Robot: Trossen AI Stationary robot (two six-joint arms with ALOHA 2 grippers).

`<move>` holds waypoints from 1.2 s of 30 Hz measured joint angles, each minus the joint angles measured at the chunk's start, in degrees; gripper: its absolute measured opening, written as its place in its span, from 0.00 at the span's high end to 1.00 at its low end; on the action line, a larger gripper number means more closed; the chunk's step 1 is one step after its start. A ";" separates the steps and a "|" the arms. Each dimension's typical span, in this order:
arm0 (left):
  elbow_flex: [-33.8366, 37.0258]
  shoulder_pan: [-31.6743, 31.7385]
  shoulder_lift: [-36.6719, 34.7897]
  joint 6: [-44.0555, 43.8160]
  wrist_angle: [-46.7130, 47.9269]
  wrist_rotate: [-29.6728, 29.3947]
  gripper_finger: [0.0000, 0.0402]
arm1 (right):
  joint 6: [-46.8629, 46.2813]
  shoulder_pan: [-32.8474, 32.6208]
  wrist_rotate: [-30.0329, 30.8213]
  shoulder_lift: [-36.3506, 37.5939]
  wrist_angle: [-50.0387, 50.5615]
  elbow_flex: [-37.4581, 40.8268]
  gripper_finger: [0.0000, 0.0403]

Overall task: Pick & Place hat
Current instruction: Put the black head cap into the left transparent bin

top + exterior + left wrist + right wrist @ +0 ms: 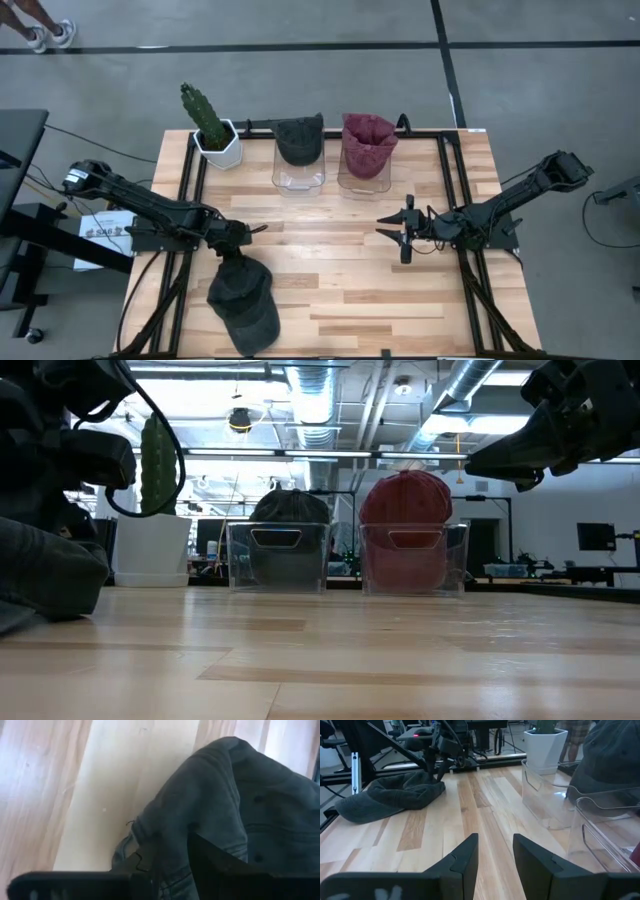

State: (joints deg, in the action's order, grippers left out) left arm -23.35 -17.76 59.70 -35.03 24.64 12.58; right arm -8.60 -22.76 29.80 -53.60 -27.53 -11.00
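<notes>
Dark fabric of the grey hat bunches between my left gripper's fingers, yet to close on its edge so it can lift. It lies at the table's near-left; my right gripper waits mid-table, fingers apart.

You look straight down on the whole table from overhead, level across its boards toward the two clear bins from the low camera, close onto the grey hat from the left wrist, and across to that hat from the right wrist.
</notes>
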 joint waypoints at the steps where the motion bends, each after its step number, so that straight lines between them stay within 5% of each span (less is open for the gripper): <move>1: 0.00 0.00 -0.06 0.00 0.00 0.54 0.78 | 0.00 0.00 0.00 0.00 0.00 0.00 0.72; 15: 0.00 0.00 -7.11 -2.97 -0.06 2.81 0.78 | -0.02 0.00 0.02 0.00 0.00 0.00 0.72; 36: -0.04 0.28 -9.73 1.88 5.16 -5.29 0.78 | -0.02 0.00 0.02 0.00 0.02 0.00 0.72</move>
State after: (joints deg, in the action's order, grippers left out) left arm -23.40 -17.47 49.98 -33.15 29.80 7.29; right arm -8.62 -22.76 29.82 -53.60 -27.51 -11.00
